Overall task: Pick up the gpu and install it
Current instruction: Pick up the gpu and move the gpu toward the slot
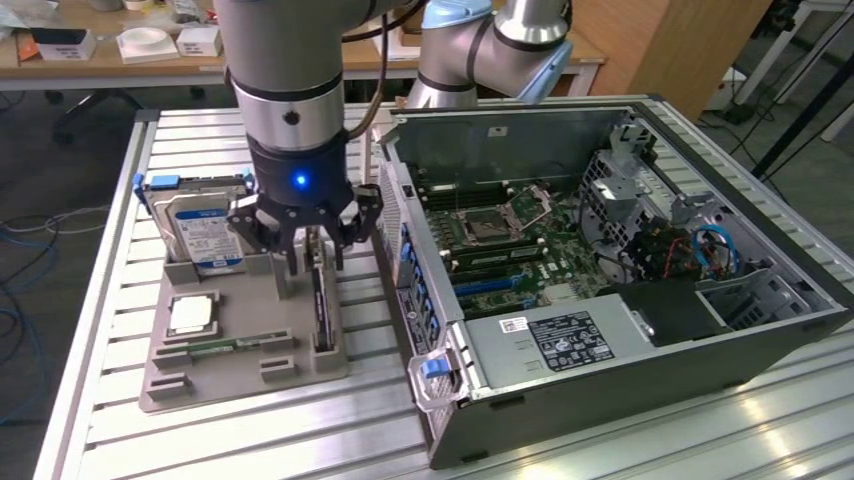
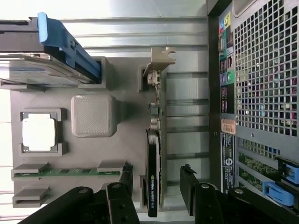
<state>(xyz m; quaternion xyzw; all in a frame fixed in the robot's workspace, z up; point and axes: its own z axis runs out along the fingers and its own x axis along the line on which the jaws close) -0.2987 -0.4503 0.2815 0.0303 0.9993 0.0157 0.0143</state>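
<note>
Because the gpu (image 2: 153, 149) is standing on edge in the grey holder (image 2: 124, 140), the gripper (image 2: 156, 169) is hanging directly over it. Its jaws are gaping wide, gripping nothing, with the gpu sitting between them untouched.

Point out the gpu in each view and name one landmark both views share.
Exterior view: the gpu stands on edge in the grey holder, directly under the open tool, beside the computer case.
Wrist view: it stands in its slot between the tool's two fingers, touching neither.
Shared landmark: the silver CPU seated in the same holder.
</note>
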